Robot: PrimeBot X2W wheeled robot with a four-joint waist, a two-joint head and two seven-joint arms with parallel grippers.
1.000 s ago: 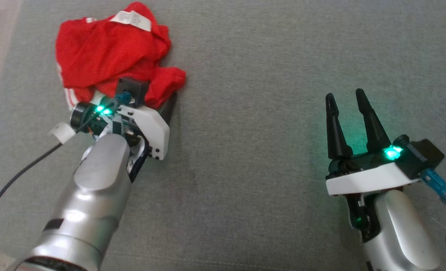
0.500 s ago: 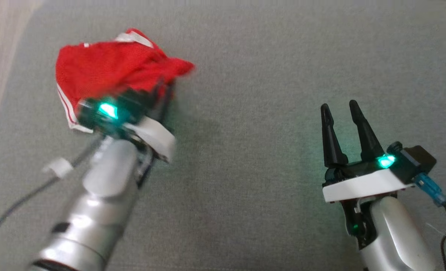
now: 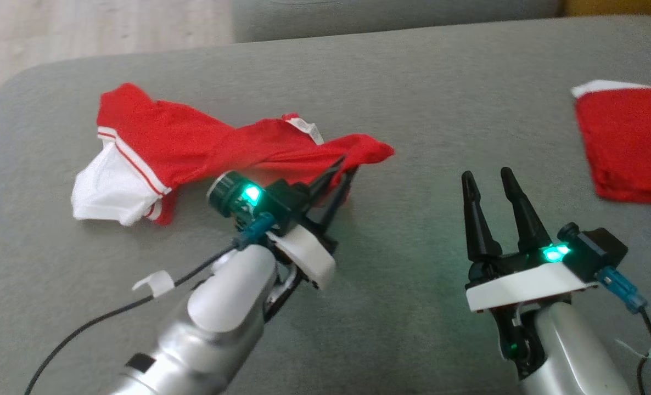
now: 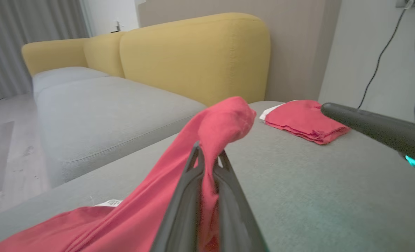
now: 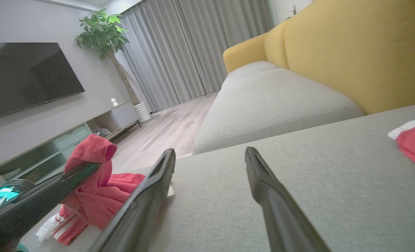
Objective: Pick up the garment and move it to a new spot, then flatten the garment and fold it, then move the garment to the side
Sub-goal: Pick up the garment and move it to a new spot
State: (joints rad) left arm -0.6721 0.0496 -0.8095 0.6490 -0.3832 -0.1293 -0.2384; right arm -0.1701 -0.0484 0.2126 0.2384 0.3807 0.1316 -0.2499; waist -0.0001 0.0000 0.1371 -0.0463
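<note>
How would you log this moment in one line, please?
left fingers: shut on garment | right fingers: open, empty | garment: end lifted

The garment (image 3: 194,145) is red with a white panel edged in red stripes, the folded cloth (image 3: 627,142) red with a white edge, the sofa seat (image 3: 413,99) grey, its backrest (image 4: 193,56) yellow, the left tool (image 3: 346,165) and right tool (image 3: 486,173) black-fingered.

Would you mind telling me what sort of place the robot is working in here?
Most likely a home living room: a sofa with grey seats and yellow backs, a flat television above a low cabinet, and a tall potted plant beside floor-length curtains.
</note>
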